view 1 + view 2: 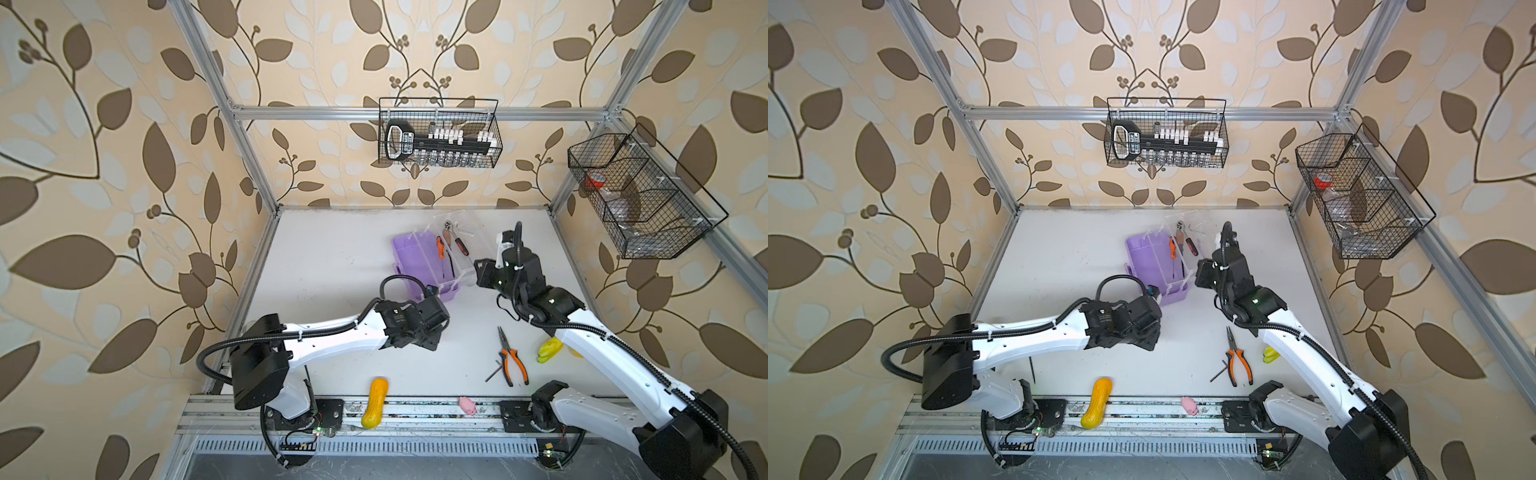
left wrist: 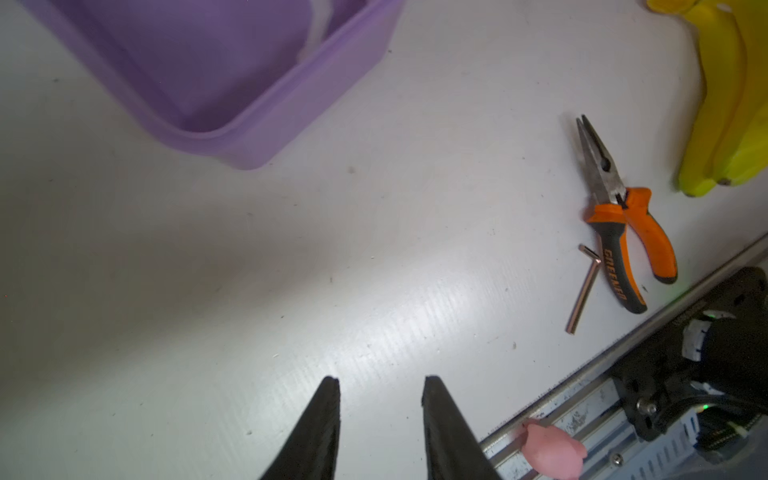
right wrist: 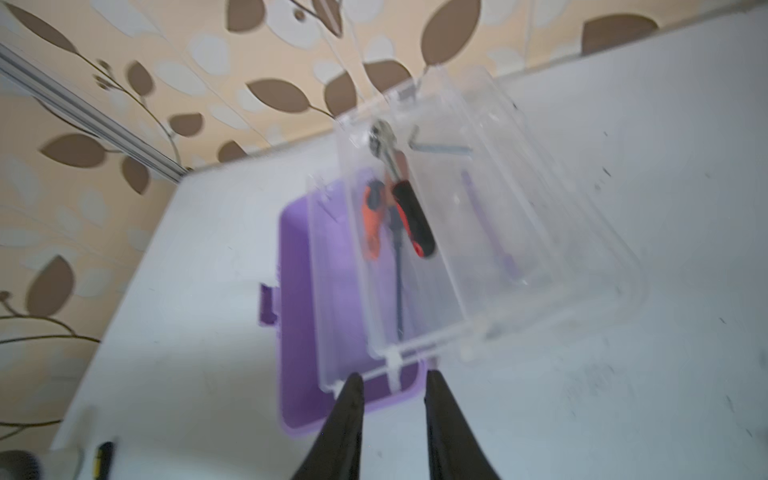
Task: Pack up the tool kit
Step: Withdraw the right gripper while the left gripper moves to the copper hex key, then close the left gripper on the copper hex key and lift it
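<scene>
White table (image 1: 332, 257): L hand (image 2: 381, 379) & R hand (image 3: 394, 374) both part-open, empty; R just by tool kit (image 3: 295, 332)

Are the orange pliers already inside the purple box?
No, the orange pliers lie on the white table, well apart from the purple box.

The tool kit (image 2: 232, 83) is smooth lilac plastic with a soft sheen, and its lid (image 3: 561, 249) is clear, glossy plastic. The pliers (image 2: 619, 216) have a dull grey metal nose and rubbery orange-and-black grips. The hex key (image 2: 584, 291) is shiny metal. The worktop (image 2: 291, 270) is white, smooth and slightly glossy.
</scene>
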`<state>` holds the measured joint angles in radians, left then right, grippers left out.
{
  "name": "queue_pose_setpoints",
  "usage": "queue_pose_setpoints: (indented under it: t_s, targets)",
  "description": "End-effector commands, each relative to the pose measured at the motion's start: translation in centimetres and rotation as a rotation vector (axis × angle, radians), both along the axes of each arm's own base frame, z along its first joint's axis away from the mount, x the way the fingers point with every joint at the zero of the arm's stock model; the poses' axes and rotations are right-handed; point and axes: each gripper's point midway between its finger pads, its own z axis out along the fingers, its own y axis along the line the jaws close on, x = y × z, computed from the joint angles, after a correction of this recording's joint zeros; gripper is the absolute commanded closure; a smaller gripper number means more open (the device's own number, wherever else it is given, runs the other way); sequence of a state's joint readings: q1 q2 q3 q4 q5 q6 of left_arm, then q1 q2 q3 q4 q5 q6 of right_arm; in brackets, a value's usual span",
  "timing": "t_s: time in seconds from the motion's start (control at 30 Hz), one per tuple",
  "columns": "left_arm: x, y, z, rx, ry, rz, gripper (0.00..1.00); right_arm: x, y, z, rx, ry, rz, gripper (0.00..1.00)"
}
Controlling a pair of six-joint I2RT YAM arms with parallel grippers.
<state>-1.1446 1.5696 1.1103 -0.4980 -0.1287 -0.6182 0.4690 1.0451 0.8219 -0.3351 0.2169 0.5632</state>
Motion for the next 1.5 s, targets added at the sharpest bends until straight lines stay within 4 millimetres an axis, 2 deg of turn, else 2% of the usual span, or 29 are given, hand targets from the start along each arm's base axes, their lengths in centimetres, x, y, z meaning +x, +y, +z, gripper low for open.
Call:
queue_pose_setpoints:
  t_s: [0.0,0.17,0.23,0.33,0.4,0.53,0.7,0.77,1.03,1.17,1.27,1.33,1.47]
  targets:
    - [-0.5,-3.7,0.4,-0.005,-0.074,-0.103,0.62,-2.5,-2.2,-2.9,-0.070,0.077,-0.038,0.71]
    - [-3.2,-8.5,0.0,0.001,-0.106,-0.240,0.58,-5.3,-4.0,-6.1,-0.101,0.167,-0.038,0.62]
    - [-4.3,-10.1,-0.4,-0.015,-0.107,-0.293,0.55,-6.5,-5.5,-7.6,-0.148,0.209,-0.068,0.59]
    - [-5.4,-12.0,-1.4,-0.055,-0.087,-0.347,0.50,-7.8,-7.7,-9.1,-0.167,0.251,-0.130,0.60]
    - [-5.9,-12.9,-2.1,-0.067,-0.066,-0.375,0.50,-8.2,-8.3,-9.5,-0.146,0.255,-0.142,0.60]
    - [-6.7,-14.4,-3.0,-0.055,-0.052,-0.417,0.49,-8.2,-8.5,-9.9,-0.146,0.261,-0.158,0.55]
    - [-8.1,-15.8,-4.1,-0.016,-0.067,-0.485,0.48,-8.5,-8.0,-13.8,-0.143,0.361,-0.154,0.56]
    - [-7.9,-16.1,-4.8,0.009,-0.072,-0.489,0.48,-8.4,-7.8,-14.5,-0.129,0.364,-0.152,0.58]
    - [-7.4,-17.6,-7.1,0.068,-0.084,-0.511,0.57,-8.3,-8.6,-15.6,-0.149,0.378,-0.182,0.61]
    - [-6.7,-17.6,-8.3,0.111,-0.104,-0.498,0.66,-8.3,-8.8,-15.9,-0.122,0.380,-0.193,0.61]
    - [-6.1,-17.4,-9.3,0.147,-0.121,-0.480,0.77,-8.1,-9.0,-15.6,-0.113,0.370,-0.199,0.61]
    - [-5.8,-17.1,-9.7,0.166,-0.123,-0.465,0.89,-8.1,-9.1,-15.8,-0.099,0.376,-0.203,0.61]
    - [-5.0,-16.1,-10.2,0.170,-0.109,-0.425,0.99,-8.1,-9.3,-16.4,-0.072,0.390,-0.209,0.61]
